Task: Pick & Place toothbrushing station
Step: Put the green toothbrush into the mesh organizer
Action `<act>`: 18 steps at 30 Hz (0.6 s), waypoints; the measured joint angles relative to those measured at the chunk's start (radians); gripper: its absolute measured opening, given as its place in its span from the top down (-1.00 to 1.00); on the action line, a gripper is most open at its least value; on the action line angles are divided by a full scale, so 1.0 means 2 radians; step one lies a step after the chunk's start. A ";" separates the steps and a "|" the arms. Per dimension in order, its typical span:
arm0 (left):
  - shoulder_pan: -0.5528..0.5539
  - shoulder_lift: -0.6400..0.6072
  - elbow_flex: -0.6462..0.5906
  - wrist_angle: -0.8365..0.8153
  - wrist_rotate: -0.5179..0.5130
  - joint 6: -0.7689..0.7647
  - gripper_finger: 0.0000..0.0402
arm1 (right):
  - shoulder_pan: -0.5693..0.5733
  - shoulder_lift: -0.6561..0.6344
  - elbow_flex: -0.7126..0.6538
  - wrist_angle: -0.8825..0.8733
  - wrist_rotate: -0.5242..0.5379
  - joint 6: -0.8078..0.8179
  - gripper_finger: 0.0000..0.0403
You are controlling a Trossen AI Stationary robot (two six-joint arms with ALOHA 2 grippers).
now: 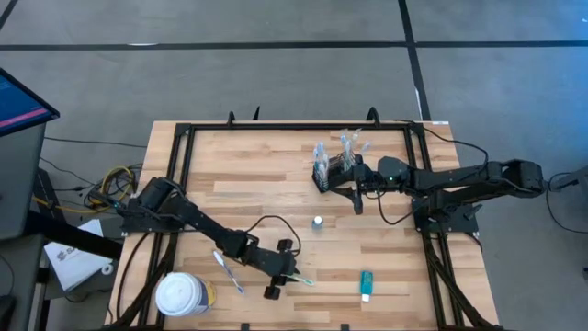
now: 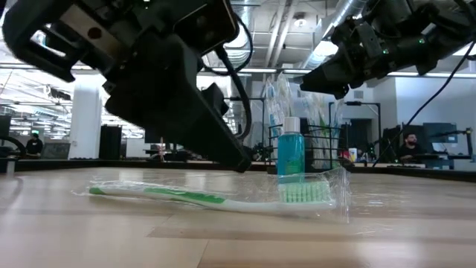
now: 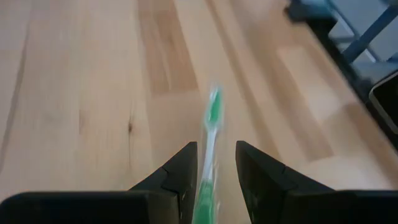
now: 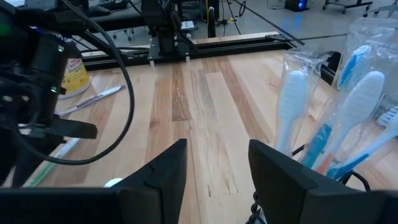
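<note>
Left gripper [image 3: 215, 171], fingers narrowly apart, straddles the slim green plastic toothbrush [image 1: 300, 279] lying at table 6 o'clock. Right gripper [image 4: 217, 168], fingers wide and empty, beside black wire-mesh rectangular caddy [image 1: 331, 171] of wrapped toothbrushes [image 4: 348, 106] at 1 o'clock.

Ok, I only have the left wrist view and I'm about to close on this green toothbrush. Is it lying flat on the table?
Observer: Yes. The low view shows the green toothbrush flat on the wood in a clear wrapper, with the left gripper open on either side of it.
Operator: Where is the caddy?
Observer: The black mesh caddy stands toward the table's far side, right of centre, with several wrapped toothbrushes in it.
Operator: Is the right arm away from it?
Observer: No, the right gripper hangs open right beside the caddy.
</note>
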 joint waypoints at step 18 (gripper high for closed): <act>0.003 0.018 -0.003 -0.007 0.003 -0.006 0.48 | 0.000 0.000 0.000 0.000 0.000 0.000 0.21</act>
